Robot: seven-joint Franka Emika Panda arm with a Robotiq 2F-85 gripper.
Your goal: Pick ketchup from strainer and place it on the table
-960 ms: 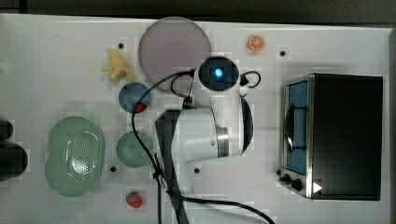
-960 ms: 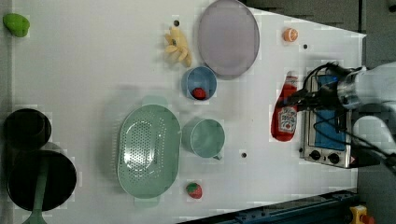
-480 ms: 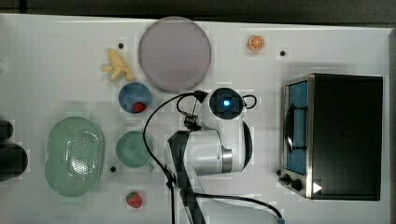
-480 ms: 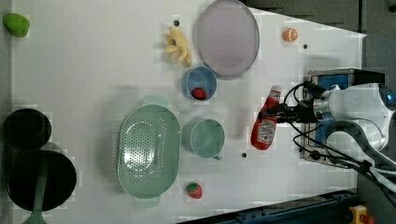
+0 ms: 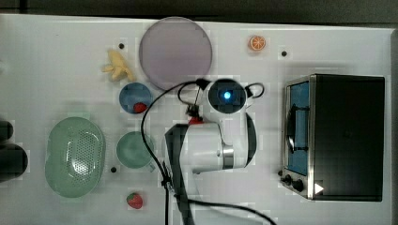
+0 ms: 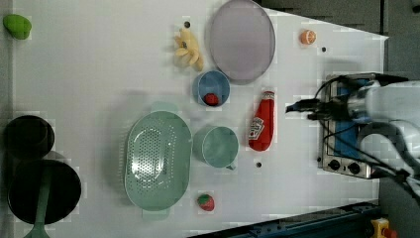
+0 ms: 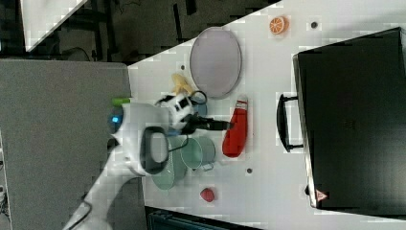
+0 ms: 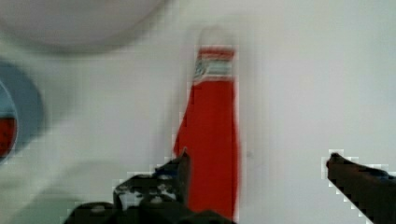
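The small red squeeze bottle of ketchup (image 6: pixel 261 122), white-capped with a white shield label, lies flat on the white tabletop (image 6: pixel 99 64). It sits just beside the round green mug (image 6: pixel 216 146), with its cap pointing toward the lilac round plate (image 6: pixel 241 38). The pale green oval plastic strainer (image 6: pixel 157 159) with its perforated bottom sits on the far side of the mug from the bottle and holds nothing.

In the wrist view the claw (image 8: pixel 259 175) is spread wide and holds nothing. Both dark fingers are well above the bottle, clear of it. In the right view the claw's tip appears at the bottle's upper body.

Judged from how things lie, the placing looks done and the remaining risk is in the retreat. The fingers are clear above the bottle, so only a low sideways pull could nudge it. A round-bodied bottle on its side might then roll toward the mug or the blue bowl (image 6: pixel 211 89) holding a red strawberry. A straight lift away from the tabletop would likely avoid that. The loose black cable (image 5: pixel 155 117) hanging off the wrist could also brush the mug if the arm swings low.
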